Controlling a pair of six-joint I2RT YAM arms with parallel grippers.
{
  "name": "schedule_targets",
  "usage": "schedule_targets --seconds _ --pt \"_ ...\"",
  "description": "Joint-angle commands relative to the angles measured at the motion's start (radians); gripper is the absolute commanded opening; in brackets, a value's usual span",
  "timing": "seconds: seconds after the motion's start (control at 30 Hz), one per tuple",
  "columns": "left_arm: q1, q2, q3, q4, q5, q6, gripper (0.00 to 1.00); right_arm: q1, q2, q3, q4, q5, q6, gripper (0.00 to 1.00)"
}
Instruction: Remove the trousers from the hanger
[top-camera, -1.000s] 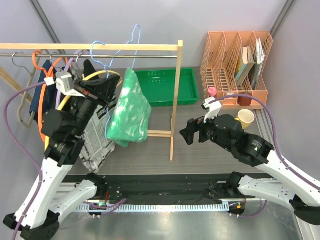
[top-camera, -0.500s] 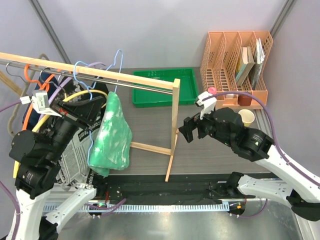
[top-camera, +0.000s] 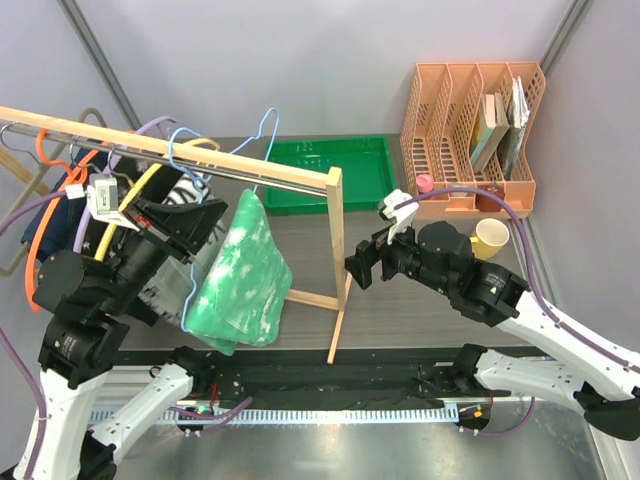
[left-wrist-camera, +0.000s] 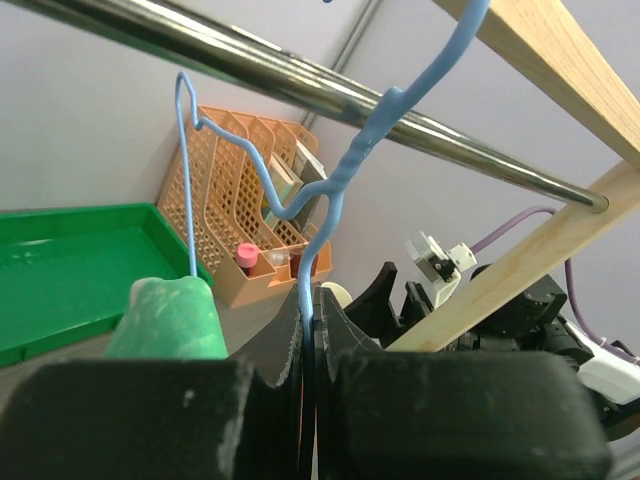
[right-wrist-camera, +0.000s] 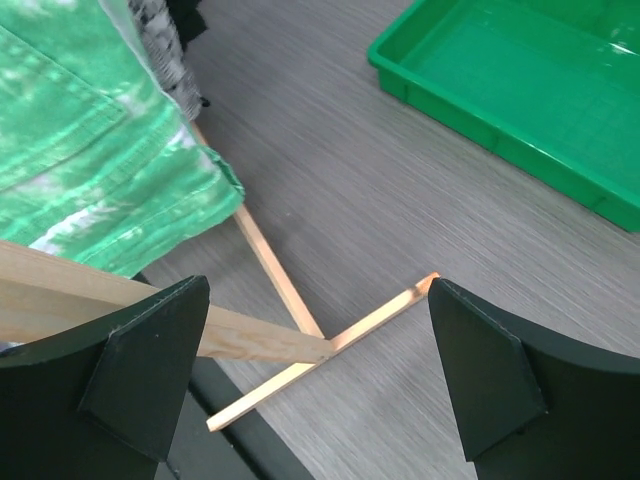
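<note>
Clearly, the left gripper (left-wrist-camera: 312, 305) is pinched tight on the thin wire of the hanger (left-wrist-camera: 338, 185), just below the metal rail (left-wrist-camera: 240, 62). Whether the hook bears on that rail is hard to tell. The trousers (top-camera: 240, 272) hang draped from the hanger, at 9 o'clock from the wooden post (top-camera: 334, 240). The right gripper (right-wrist-camera: 320, 380) is spread wide and holds nothing above the rack's foot (right-wrist-camera: 375, 318), with the green tray (right-wrist-camera: 530, 70) at 11 o'clock.
</note>
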Motion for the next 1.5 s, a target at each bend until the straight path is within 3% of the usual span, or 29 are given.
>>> schedule_targets --seconds 0.0,0.1,0.27,0.37,0.8,0.93,1.03,1.07,1.23,1.33,1.43,1.47 --pt "0.0 0.023 -0.006 0.151 0.02 -0.028 0.0 0.045 -0.062 -0.047 -0.007 0.115 0.056 1.0" --pt "0.0 0.043 -0.009 0.153 0.034 -0.035 0.0 0.043 -0.12 -0.06 -0.078 0.134 0.046 1.0" --pt "0.002 0.06 -0.008 0.13 0.042 -0.047 0.0 0.045 -0.151 -0.096 -0.149 -0.249 0.018 1.0" --pt "0.002 0.063 -0.012 0.117 0.054 -0.074 0.0 0.045 -0.161 -0.127 -0.127 -0.283 0.026 1.0" --pt "0.002 0.051 -0.009 0.047 0.14 -0.096 0.0 0.045 -0.1 -0.239 0.228 -0.091 0.095 1.0" --pt "0.002 0.045 -0.008 0.041 0.186 -0.097 0.0 0.043 -0.079 -0.264 0.305 0.082 0.122 0.98" --pt "0.002 0.037 -0.009 0.045 0.217 -0.075 0.0 0.045 -0.06 -0.268 0.336 0.207 0.139 0.94" --pt "0.002 0.029 -0.012 0.044 0.236 -0.067 0.0 0.045 -0.057 -0.268 0.344 0.253 0.147 0.88" --pt "0.002 -0.02 -0.054 0.038 0.195 -0.012 0.0 0.045 -0.016 -0.251 0.394 0.28 0.176 0.81" --pt "0.002 -0.044 -0.089 0.048 0.142 0.008 0.0 0.045 0.01 -0.248 0.449 0.277 0.202 0.7" --pt "0.002 -0.09 -0.2 0.177 0.12 0.057 0.0 0.043 0.039 -0.242 0.488 0.272 0.229 0.67" --pt "0.002 -0.107 -0.26 0.315 0.119 0.088 0.0 0.043 0.046 -0.236 0.496 0.275 0.234 0.67"
